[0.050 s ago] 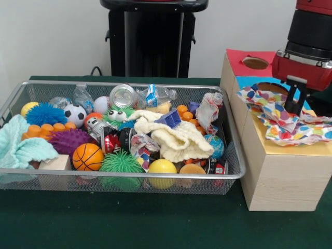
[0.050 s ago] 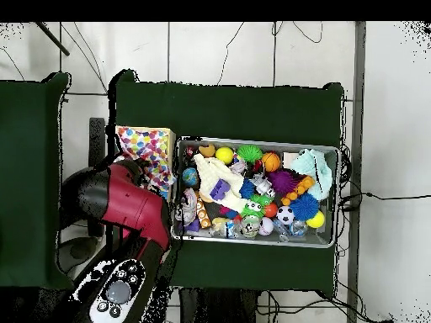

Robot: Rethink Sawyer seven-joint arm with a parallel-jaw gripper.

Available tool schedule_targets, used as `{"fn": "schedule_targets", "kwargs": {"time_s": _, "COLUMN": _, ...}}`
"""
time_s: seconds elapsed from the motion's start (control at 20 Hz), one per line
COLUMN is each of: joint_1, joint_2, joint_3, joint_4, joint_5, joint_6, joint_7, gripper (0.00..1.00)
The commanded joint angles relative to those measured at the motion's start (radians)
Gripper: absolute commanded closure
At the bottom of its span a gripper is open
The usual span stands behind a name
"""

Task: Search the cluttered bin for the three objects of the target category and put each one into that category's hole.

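One polka-dot cloth [image 1: 282, 116] lies draped over the wooden box [image 1: 282, 176] beside the wire bin [image 1: 124, 174]. My gripper [image 1: 294, 106] sits right on it; the jaws are closed on the cloth. I'd push the cloth toward its hole carefully, since loose folds could snag or slip off the edge.

1. The counter [image 1: 155, 223] wears a dark green cloth that runs to the front edge in the front view.
2. Behind it rises a plain white wall [image 1: 52, 36], evenly lit with soft shadows.
3. Overhead, the floor [image 2: 219, 50] is pale grey tile crossed by dark seams.
4. Thin black cables [image 2: 290, 34] trail loosely over the tiles near the top.
5. A second green-covered surface [image 2: 29, 168] stands apart at the left edge, separated by a strip of floor.
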Motion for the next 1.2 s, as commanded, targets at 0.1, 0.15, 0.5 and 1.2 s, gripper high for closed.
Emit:
{"fn": "schedule_targets", "kwargs": {"time_s": 0.1, "joint_1": -0.019, "joint_2": 0.103, "joint_3": 0.243, "joint_4": 0.125, "joint_5": -0.026, "joint_6": -0.005, "joint_7": 0.157, "gripper": 1.0}}
{"fn": "schedule_targets", "kwargs": {"time_s": 0.15, "joint_1": -0.024, "joint_2": 0.105, "joint_3": 0.25, "joint_4": 0.122, "joint_5": -0.032, "joint_6": -0.012, "joint_7": 0.146, "gripper": 1.0}}
{"fn": "schedule_targets", "kwargs": {"time_s": 0.5, "joint_1": -0.055, "joint_2": 0.122, "joint_3": 0.288, "joint_4": 0.1, "joint_5": -0.062, "joint_6": -0.081, "joint_7": 0.096, "gripper": 1.0}}
{"fn": "schedule_targets", "kwargs": {"time_s": 1.2, "joint_1": -0.113, "joint_2": 0.112, "joint_3": 0.351, "joint_4": 0.108, "joint_5": -0.157, "joint_6": -0.209, "joint_7": 0.085, "gripper": 1.0}}
